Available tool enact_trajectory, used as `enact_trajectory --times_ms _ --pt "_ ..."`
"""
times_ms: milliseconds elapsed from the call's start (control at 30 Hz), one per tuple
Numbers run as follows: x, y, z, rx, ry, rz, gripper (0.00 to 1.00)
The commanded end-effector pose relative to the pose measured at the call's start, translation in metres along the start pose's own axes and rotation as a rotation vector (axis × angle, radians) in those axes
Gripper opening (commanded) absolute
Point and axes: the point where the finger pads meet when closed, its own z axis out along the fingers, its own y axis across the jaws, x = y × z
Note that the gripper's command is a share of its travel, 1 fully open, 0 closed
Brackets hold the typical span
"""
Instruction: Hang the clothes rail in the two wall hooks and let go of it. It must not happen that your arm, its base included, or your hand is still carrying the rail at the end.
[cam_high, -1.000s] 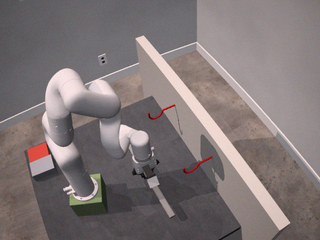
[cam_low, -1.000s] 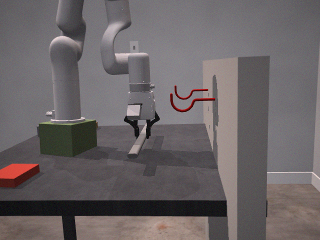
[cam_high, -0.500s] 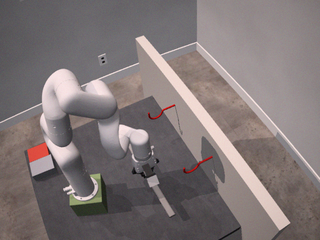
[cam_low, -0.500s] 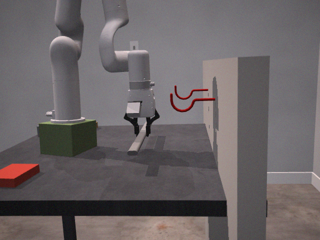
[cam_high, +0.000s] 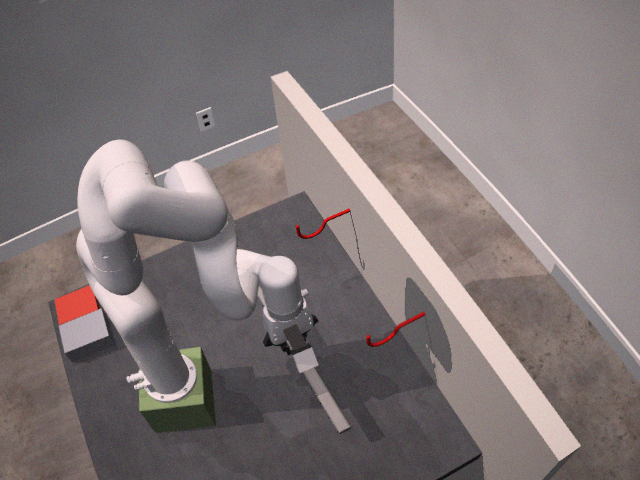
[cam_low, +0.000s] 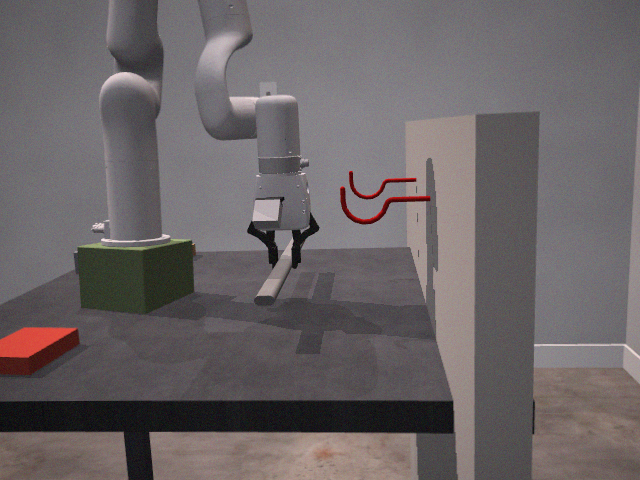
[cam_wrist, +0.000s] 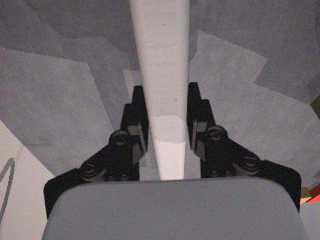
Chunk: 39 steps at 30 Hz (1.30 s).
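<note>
The hand (cam_low: 281, 256) is clamped on the clothes rail (cam_low: 273, 283), held just above the tabletop (cam_low: 330, 351). The rail's long axis runs roughly parallel to the wall; both hooks (cam_low: 361, 193) lie higher, wallward.

Red block (cam_low: 36, 348), green pedestal (cam_low: 135, 273), outlet (cam_high: 205, 118).

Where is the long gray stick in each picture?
Top: the rail lies low in the middle, slanting down-right from the gripper.
Exterior: the rail is in the middle, above the table, its end toward the camera.
Wrist: the rail runs up the middle from between the black fingers.
Shared landmark: the gripper shut on the rail.
</note>
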Motion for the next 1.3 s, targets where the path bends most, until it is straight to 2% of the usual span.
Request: enact_trajectory --times_ms 0,500,1267 --pt "0.000 -0.001 -0.004 0.001 0.002 0.000 0.00" --pt "0.000 -0.001 -0.006 0.001 0.002 0.000 0.00" --pt "0.000 -0.002 -0.041 0.001 0.002 0.000 0.00"
